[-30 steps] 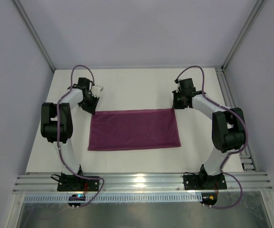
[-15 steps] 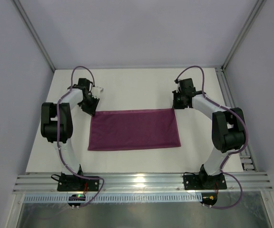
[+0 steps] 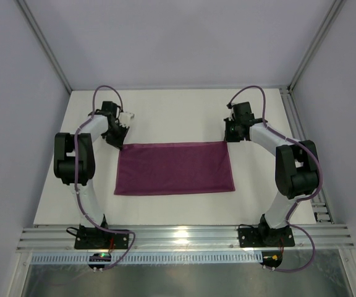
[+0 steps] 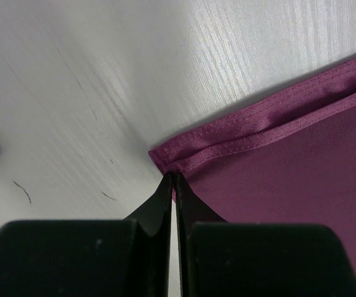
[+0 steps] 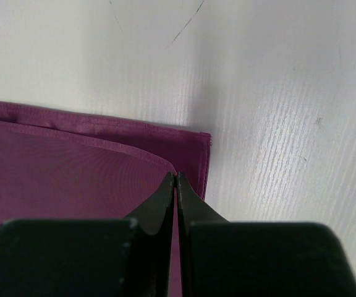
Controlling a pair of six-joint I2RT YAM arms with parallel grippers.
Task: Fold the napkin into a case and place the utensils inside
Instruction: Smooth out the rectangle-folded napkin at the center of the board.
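The magenta-purple napkin [image 3: 175,168] lies flat on the white table as a wide rectangle, doubled over with two hemmed layers showing at its far edge. My left gripper [image 3: 120,143] sits at the far left corner, and in the left wrist view its jaws [image 4: 173,177] are shut on the napkin [image 4: 289,179] there. My right gripper [image 3: 228,138] is at the far right corner, its jaws [image 5: 176,176] shut on the upper layer's edge of the napkin [image 5: 73,179]. The utensils are out of view.
The white table [image 3: 178,117] is walled by grey panels at the back and sides. A metal rail [image 3: 184,235] runs along the near edge by the arm bases. Faint scratches mark the tabletop [image 4: 23,192].
My left gripper's jaws have closed on the napkin's far left corner after standing slightly apart. The right gripper and the cloth have not moved.
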